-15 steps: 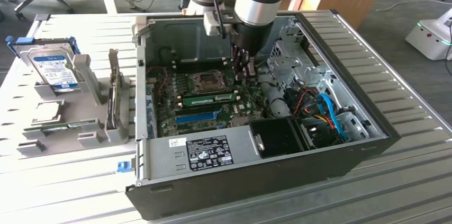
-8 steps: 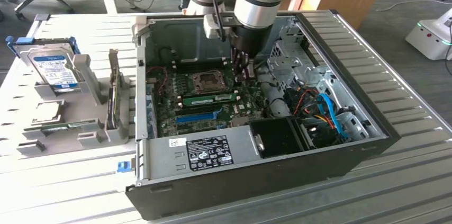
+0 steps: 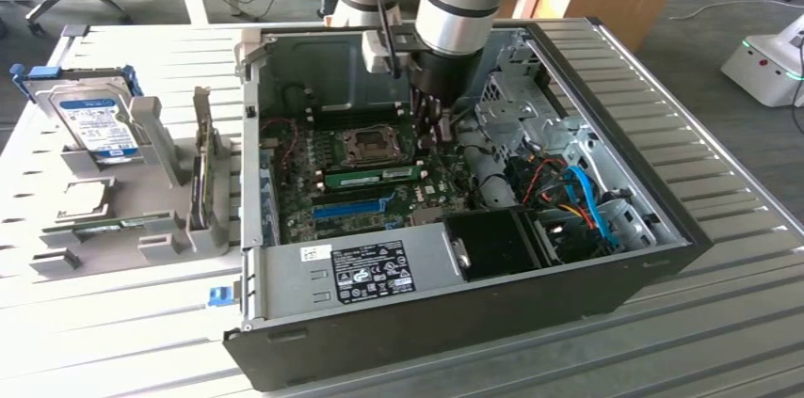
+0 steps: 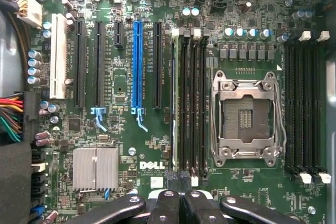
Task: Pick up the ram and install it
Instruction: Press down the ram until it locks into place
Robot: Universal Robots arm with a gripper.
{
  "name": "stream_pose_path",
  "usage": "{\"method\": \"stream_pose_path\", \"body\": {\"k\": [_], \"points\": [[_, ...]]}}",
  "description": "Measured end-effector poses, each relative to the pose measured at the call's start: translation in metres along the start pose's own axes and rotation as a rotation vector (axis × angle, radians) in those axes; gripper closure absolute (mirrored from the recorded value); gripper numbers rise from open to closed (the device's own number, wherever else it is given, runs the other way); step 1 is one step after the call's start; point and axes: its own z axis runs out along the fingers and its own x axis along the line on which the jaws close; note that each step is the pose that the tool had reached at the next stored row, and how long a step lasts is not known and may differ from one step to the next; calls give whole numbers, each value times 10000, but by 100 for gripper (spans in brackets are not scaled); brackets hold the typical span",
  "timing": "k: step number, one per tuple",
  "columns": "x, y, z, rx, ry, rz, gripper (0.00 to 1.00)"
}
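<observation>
One ram (image 3: pixel 375 175) is seen standing edge-up in a black memory slot on the green motherboard (image 4: pixel 126 145), directly beneath the claw (image 3: pixel 434 133). In the wrist view the ram (image 4: pixel 174 103) is shown as a thin line with a pale label, running away from the claw (image 4: pixel 181 178) along the slot. The claw's fingers are pressed together and nothing is pinched between them; whether the ram is touched by them cannot be told. Three empty black slots are laid just beside the ram, and the open silver processor socket (image 4: pixel 247 114) is found beyond these, near the claw. A long blue slot (image 4: pixel 137 61) is set on the ram's other side, a little further from the claw, and a ribbed metal heat sink (image 4: pixel 95 168) further still. The motherboard is housed in an open computer case (image 3: pixel 628 285) laid on a slatted table (image 3: pixel 729 323). Well apart from the claw, outside the case, a hard drive (image 3: pixel 98 120) is propped in a grey rack (image 3: pixel 151 135).
</observation>
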Motion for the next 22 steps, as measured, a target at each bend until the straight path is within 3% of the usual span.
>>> {"method": "stream_pose_path", "body": {"k": [13, 22], "points": [[2, -3, 89, 0, 0, 0, 89], [-1, -4, 93, 1, -4, 0, 89]]}}
